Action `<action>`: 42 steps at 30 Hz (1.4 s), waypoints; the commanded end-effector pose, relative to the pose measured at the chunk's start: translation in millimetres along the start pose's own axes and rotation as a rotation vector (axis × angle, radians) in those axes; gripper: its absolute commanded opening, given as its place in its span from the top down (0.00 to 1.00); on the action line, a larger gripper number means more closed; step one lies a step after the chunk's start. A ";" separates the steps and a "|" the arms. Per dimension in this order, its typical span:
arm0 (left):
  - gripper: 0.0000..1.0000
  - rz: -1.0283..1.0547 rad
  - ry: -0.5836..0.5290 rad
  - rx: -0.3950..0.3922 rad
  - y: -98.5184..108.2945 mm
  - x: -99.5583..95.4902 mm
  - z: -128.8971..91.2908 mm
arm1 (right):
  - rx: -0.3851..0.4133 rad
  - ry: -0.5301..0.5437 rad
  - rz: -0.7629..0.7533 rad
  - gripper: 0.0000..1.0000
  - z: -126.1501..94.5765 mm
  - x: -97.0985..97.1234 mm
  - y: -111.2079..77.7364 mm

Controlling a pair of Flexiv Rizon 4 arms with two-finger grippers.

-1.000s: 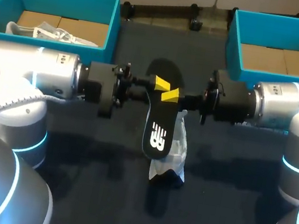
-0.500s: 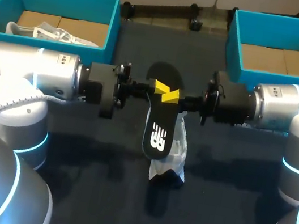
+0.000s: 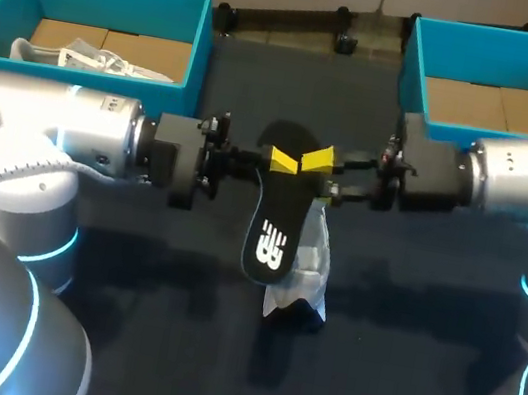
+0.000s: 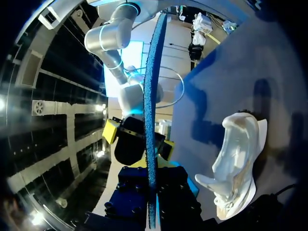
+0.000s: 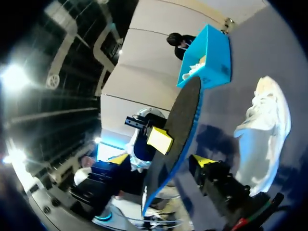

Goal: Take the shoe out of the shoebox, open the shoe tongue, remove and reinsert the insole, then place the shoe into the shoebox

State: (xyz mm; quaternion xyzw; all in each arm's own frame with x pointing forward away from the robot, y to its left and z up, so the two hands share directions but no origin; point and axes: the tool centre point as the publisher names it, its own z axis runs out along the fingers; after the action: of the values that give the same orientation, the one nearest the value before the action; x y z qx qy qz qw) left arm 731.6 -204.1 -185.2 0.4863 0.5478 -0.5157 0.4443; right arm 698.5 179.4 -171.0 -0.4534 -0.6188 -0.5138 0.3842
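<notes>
Head view, left shoebox: teal, far left on the bench, a second white shoe inside.
Left tool: clamped on the insole toward its far end. Probably the only hold on it, judging by the edge-on strip between its fingers in the left wrist view.
Insole: black, off the bench, tilted, lower end over the shoe; touching it or not, cannot tell.
Shoe: white, out of both boxes, on the bench between the arms, held by nothing.
Right tool: fingers apart, straddling the insole without gripping.
Right shoebox: teal, far right, no shoe seen inside.
Risk: likely slip or swivel of the insole in a one-point grip; unheld shoe apt to skid or tip under a push — insole then folding at the collar.
</notes>
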 end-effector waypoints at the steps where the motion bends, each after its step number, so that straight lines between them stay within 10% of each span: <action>1: 1.00 -0.004 0.005 0.011 -0.9 0.1 -7.1 | -0.007 -0.056 -0.053 0.00 -24.0 9.2 -11.8; 30: 1.00 -0.064 -0.022 0.037 -12.0 -4.9 -7.1 | 0.064 -0.204 -0.237 0.00 -36.6 8.8 -15.1; 42: 1.00 -0.270 -0.052 0.138 -18.2 -8.4 -25.4 | 0.172 -0.322 -0.572 0.00 -68.1 6.8 -20.9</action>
State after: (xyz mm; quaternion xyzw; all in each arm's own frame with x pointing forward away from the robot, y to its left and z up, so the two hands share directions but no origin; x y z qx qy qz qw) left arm 713.4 -186.7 -173.0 0.4251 0.5628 -0.6118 0.3581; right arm 685.7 122.3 -166.8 -0.3107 -0.8017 -0.4798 0.1747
